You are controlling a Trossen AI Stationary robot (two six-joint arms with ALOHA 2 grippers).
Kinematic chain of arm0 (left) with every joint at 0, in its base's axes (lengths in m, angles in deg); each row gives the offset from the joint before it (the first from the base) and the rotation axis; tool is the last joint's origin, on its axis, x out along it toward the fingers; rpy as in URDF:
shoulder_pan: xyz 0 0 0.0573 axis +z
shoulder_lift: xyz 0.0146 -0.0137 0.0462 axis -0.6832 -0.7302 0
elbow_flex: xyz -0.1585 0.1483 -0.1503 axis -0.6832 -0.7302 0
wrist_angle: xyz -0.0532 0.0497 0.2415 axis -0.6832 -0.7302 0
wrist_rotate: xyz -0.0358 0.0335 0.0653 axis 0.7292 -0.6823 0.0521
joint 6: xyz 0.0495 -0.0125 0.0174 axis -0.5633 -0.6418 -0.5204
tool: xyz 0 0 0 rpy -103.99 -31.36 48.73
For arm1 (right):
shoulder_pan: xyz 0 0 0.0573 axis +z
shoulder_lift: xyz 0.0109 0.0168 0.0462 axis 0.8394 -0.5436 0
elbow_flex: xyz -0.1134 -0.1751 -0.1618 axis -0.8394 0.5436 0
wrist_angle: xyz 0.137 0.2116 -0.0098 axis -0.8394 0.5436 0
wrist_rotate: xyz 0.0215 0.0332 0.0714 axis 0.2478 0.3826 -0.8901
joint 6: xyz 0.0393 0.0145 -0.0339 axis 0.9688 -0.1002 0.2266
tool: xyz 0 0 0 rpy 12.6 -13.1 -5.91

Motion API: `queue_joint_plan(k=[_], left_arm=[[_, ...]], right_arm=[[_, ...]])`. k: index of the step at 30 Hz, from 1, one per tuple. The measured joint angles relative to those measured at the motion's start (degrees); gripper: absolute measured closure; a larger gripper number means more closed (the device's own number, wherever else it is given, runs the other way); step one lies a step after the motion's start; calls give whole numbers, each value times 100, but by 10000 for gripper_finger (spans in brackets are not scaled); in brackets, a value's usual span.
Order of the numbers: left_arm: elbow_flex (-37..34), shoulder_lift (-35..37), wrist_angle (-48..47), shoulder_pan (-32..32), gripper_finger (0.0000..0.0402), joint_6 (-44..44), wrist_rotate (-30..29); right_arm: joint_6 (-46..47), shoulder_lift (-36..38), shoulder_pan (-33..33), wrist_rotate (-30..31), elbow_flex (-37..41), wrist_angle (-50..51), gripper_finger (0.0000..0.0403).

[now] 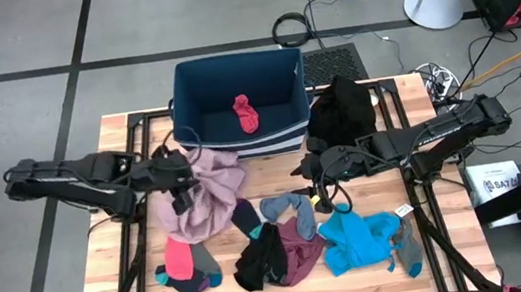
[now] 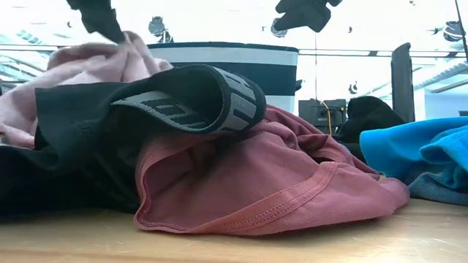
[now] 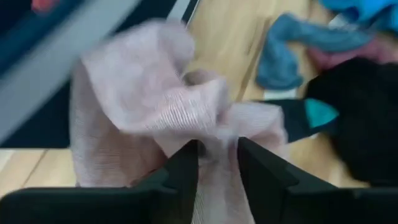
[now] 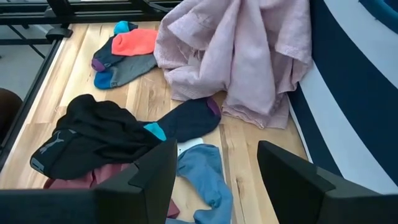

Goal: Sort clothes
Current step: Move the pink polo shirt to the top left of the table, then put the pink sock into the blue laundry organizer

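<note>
Left hand [image 1: 181,185] sits over the pale pink garment [image 1: 208,188] just in front of the dark blue bin [image 1: 243,138] at the table's [image 1: 358,274] far edge; its fingers [image 3: 186,165] stand parted with pink cloth bunched between them, grip uncertain. Right hand [image 1: 316,171] hovers released near the table's middle, holding nothing. One red sock [image 1: 246,114] lies in the bin. Black garment [image 1: 258,259], maroon garment [image 1: 299,247] and bright blue garment [image 1: 359,239] lie along the near edge; black clothing [image 1: 340,110] sits beside the bin.
</note>
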Motion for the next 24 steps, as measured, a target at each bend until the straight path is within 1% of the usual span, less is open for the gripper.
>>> queue_joint_plan(k=[3,7,9,11,13,15,17,20,22,24], left_arm=[[505,0,-409,0,261,2,125],[1082,2,-1103,0,258,188,487],[1278,11,-1191,0,257,263,585],[1352,71,-1044,-51,257,193,594],[1351,147,-807,-128,257,-73,592],[1285,197,-501,-204,257,-428,590],[1168,233,-160,-282,257,-706,572],[1002,245,330,-406,257,-1018,478],[895,236,609,-472,257,-1130,169],[788,255,828,-519,257,-1198,-424]], right_arm=[[-14,0,0,2,-2,0,193],[-14,0,0,0,-2,65,193],[11,0,0,-3,-2,73,193],[116,-14,2,-17,-2,-71,193],[147,-111,4,-268,-13,-563,193],[-22,-317,2,-722,-13,-1172,193],[-318,-600,21,-1160,-13,-1835,193],[-704,-1131,33,-1615,-13,-3026,193],[-736,-1555,29,-1705,-14,-3968,193],[-754,-2006,18,-1916,-30,-4827,193]])
